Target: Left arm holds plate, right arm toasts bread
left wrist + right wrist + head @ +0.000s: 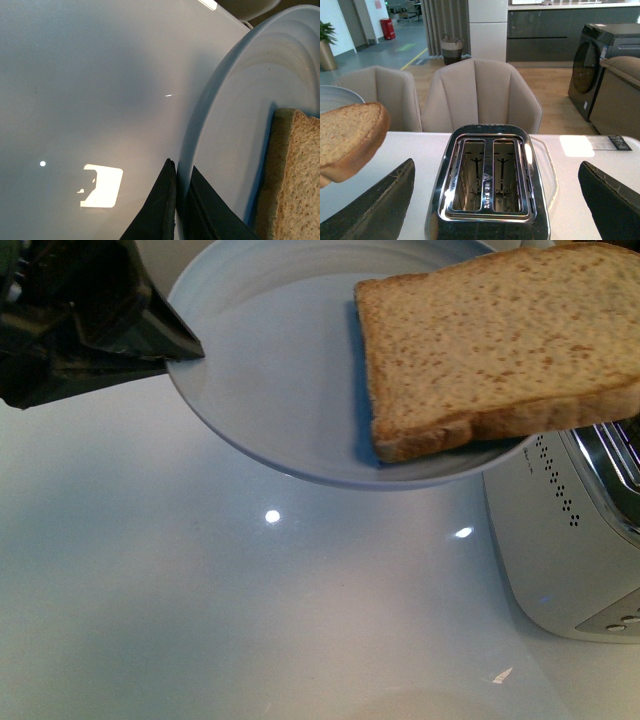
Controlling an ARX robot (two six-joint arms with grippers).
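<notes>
My left gripper (185, 352) is shut on the rim of the pale blue-white plate (270, 380) and holds it tilted above the table. In the left wrist view the black jaws clamp the plate's edge (181, 185). The bread (500, 340) lies on the plate's right side and overhangs its rim; it also shows in the left wrist view (295, 175) and the right wrist view (347, 137). My right gripper (495, 200) is open and empty, its fingers (375, 207) spread on either side of the toaster (490, 180), whose two slots are empty.
The silver toaster (570, 530) stands on the white table (200, 600) at the right, below the plate's edge. Beige chairs (480, 95) stand behind the table. A washing machine (602, 60) and cabinets lie far back.
</notes>
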